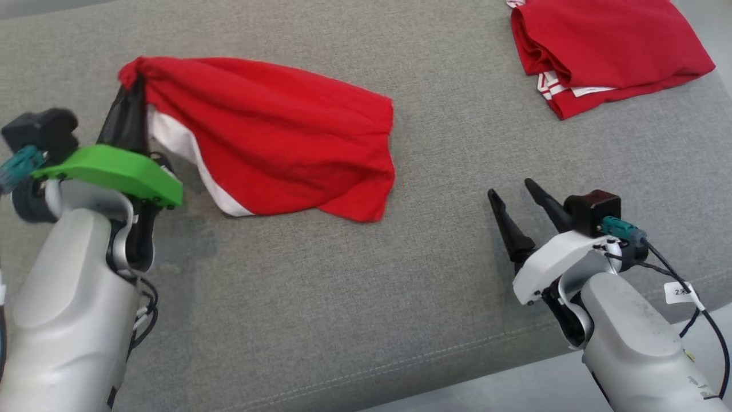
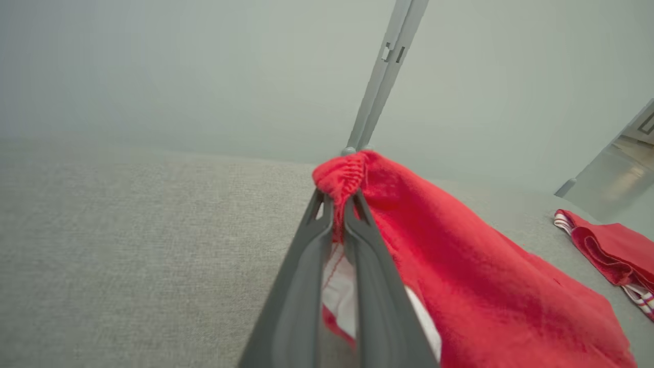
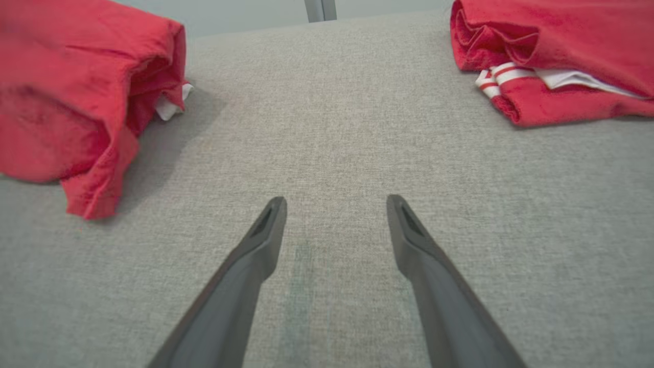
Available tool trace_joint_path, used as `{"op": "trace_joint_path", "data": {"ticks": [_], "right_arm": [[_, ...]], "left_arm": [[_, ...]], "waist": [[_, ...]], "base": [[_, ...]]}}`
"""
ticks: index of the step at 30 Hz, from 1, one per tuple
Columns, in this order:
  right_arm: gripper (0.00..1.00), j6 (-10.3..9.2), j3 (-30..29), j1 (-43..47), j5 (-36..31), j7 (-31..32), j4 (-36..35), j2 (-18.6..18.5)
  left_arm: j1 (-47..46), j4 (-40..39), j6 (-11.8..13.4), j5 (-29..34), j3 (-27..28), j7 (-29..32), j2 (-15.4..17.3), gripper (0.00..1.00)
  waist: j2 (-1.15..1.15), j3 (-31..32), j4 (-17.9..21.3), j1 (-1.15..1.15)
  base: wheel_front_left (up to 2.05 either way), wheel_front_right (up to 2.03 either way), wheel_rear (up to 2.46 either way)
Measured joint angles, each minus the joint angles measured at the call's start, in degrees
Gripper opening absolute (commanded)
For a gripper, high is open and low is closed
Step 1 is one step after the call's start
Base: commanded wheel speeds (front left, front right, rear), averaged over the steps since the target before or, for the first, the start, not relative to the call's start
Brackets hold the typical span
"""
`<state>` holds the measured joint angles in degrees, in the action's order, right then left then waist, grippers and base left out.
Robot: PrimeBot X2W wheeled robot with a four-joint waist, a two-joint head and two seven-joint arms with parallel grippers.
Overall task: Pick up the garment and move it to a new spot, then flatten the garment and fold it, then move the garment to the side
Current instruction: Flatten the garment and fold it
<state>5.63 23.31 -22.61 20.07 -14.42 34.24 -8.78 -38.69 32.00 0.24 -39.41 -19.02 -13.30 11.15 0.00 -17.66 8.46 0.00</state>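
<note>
The grey woven cushion (image 1: 366, 297) carries everything. The left gripper (image 2: 340, 199) is clenched on one bunched corner of the red garment (image 1: 274, 137), held raised near the cushion's left edge; the rest of the cloth lies toward the middle. The right gripper (image 1: 510, 187) is released, its fingers spread and holding nothing, above the cushion's right side. A folded red cloth (image 1: 606, 46) lies at the far right corner. Behind the cushion is a pale wall (image 2: 153, 66) with a grey post (image 2: 383, 66).

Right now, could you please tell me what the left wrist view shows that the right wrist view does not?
Left wrist view's own: the left gripper shut on a bunched, raised corner of the loose red cloth garment. Right wrist view's own: the right gripper, open and empty, above the grey woven fabric surface. Shared: that loose garment, the folded red garment with striped trim lying apart from it, and the grey surface under both.
</note>
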Motion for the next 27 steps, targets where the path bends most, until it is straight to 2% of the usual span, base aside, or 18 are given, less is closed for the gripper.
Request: {"op": "trace_joint_path", "data": {"ticks": [3, 6, 11, 15, 22, 27], "right_arm": [[1.0, 0.41, 1.4, -0.02, -0.36, 0.0, -0.04, 0.77], [1.0, 0.42, 1.53, -0.07, -0.36, 0.0, -0.11, 1.01], [1.0, 0.42, -0.12, -0.09, -0.15, 0.0, -0.21, 0.77], [1.0, 0.42, -2.25, -0.04, 0.6, 0.0, -0.59, 0.29], [1.0, 0.54, -1.47, 0.87, 0.65, 0.0, -0.56, 1.3], [1.0, 0.76, -0.57, 1.17, 0.64, 0.0, -0.48, 1.57]], "left_arm": [[2.85, 0.78, 0.77, -0.86, 0.47, -0.43, 1.13, 0.0], [3.81, 0.09, -0.01, -0.66, -1.38, -0.44, 0.12, 0.0], [3.04, -4.47, -2.41, -0.52, -4.93, -0.49, -6.11, 0.0], [-1.02, -8.77, -3.87, -0.49, -8.23, -0.62, -10.93, 0.0], [-6.43, -14.9, -3.78, -0.24, -11.9, -0.64, -10.74, 0.0], [-8.92, -17.23, -0.22, -1.83, -12.77, -0.51, -10.15, 0.0]], "waist": [[0.0, 0.43, -1.08, 0.0], [0.0, 0.79, -2.15, 0.0], [0.0, 2.0, -3.49, 0.0], [0.0, 3.55, -4.08, 0.0], [0.0, 6.0, -3.43, 0.0], [0.0, 6.9, -1.24, 0.0]], "base": [[0.0, 0.0, 0.0], [0.0, 0.0, 0.0], [0.0, 0.0, 0.0], [0.0, 0.0, 0.0], [0.0, 0.0, 0.0], [0.0, 0.0, 0.0]]}}
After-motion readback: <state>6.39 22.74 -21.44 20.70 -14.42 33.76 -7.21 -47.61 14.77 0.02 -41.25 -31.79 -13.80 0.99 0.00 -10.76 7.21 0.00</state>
